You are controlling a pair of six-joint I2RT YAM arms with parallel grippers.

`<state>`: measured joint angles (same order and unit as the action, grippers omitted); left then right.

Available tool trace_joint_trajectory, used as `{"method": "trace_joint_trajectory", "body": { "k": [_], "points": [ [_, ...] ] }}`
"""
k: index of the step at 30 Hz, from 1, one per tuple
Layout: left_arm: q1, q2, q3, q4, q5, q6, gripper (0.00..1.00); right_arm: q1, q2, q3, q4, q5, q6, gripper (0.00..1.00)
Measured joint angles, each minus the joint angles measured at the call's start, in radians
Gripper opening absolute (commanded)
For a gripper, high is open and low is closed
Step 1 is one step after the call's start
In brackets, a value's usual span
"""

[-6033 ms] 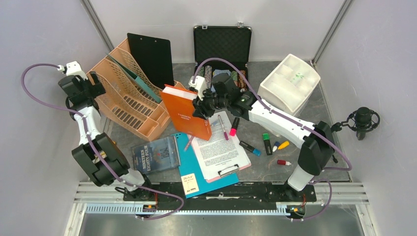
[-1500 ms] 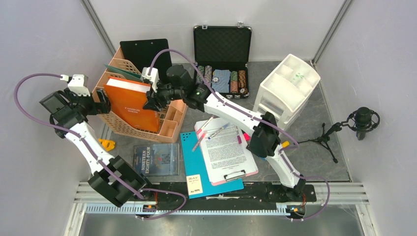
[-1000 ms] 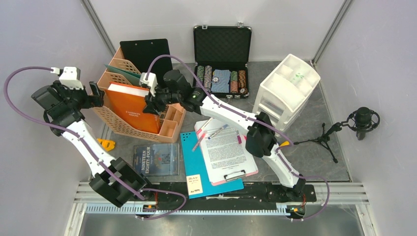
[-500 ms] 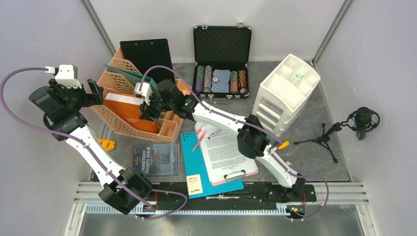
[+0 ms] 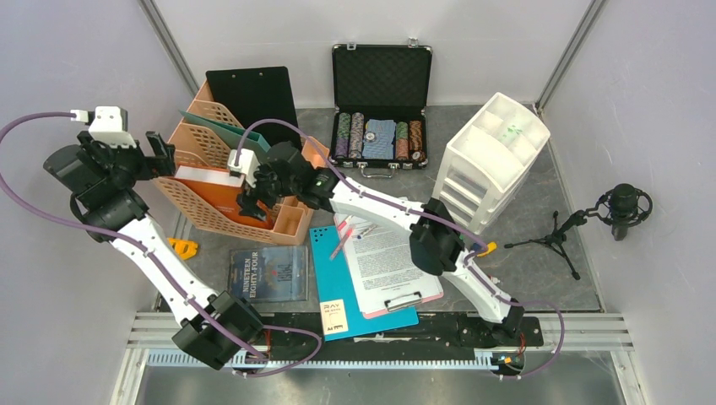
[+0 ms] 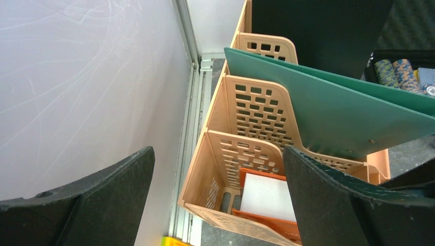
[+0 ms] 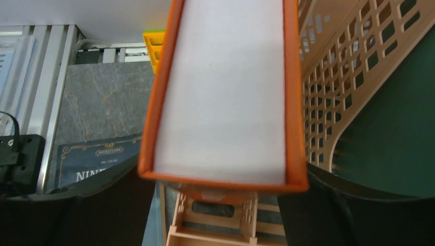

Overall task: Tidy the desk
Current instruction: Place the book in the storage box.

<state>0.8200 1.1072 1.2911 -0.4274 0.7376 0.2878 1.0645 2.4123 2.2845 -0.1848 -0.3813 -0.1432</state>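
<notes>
Orange book [image 5: 224, 196], in the peach rack [image 5: 198, 211] at the left rear of the desk [image 5: 549, 283], sits between the jaws of the right gripper [image 5: 256, 196], grip unclear, so retreating may snag it; left gripper [image 6: 218, 200] gapes empty.

Bright, even light throughout, with soft shadows on the desk [image 5: 540, 287]. In the right wrist view the close orange book [image 7: 220, 92] is blurred.

Rear overhead on the desk [image 5: 549, 278]; both wrist cameras close over peach rack [image 5: 192, 208].
</notes>
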Motion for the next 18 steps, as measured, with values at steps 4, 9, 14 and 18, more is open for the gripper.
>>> {"method": "trace_joint_trajectory", "body": {
  "k": [4,9,14,18],
  "points": [
    [0.0,0.002,0.051,-0.028,0.007,-0.019,1.0,0.0,-0.085,-0.087,-0.03,0.024,-0.031,0.98],
    [0.0,0.002,0.144,-0.095,0.039,-0.023,1.0,-0.011,-0.259,-0.204,-0.059,0.054,-0.067,0.98],
    [0.0,-0.035,0.174,-0.253,0.061,0.046,1.0,-0.052,-0.462,-0.35,-0.057,0.061,-0.093,0.98],
    [0.0,-0.114,0.164,-0.421,0.082,0.16,1.0,-0.1,-0.591,-0.494,-0.051,0.058,-0.108,0.98]
  ]
}}
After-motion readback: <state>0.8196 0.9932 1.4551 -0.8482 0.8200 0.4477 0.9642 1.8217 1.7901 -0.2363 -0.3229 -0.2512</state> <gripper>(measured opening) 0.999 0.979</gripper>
